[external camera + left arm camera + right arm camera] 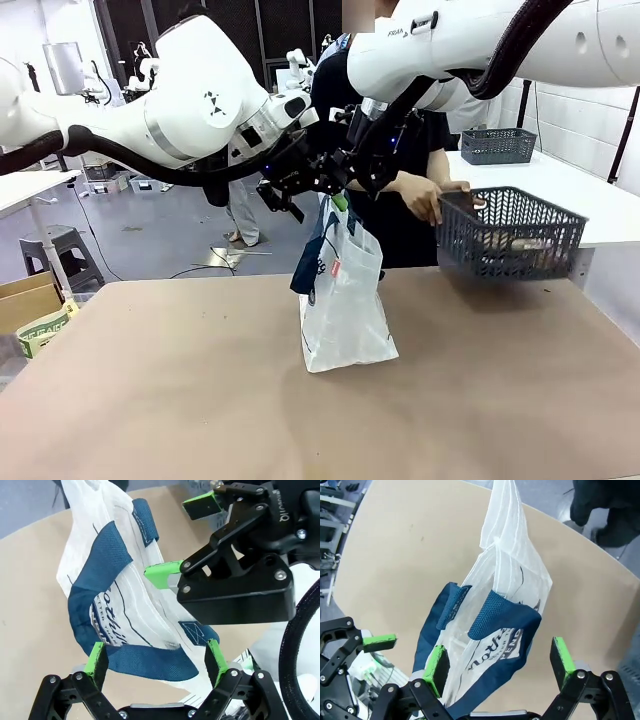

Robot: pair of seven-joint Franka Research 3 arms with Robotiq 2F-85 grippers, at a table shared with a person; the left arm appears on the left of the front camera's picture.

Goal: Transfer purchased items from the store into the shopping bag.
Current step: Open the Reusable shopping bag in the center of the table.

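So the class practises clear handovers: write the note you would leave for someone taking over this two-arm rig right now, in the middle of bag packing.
Left pincer: open, fingers either side of a navy handle atop the shopping bag.
Right pincer: open at the bag's mouth, gripping nothing.
Bag: upright on the table, near its middle.
Purchased items: in the grey mesh basket a person's hand holds at the right.
Done: both pincers at the bag's top.
Left: moving the basket's items into the bag; whether any is inside already, I cannot tell.
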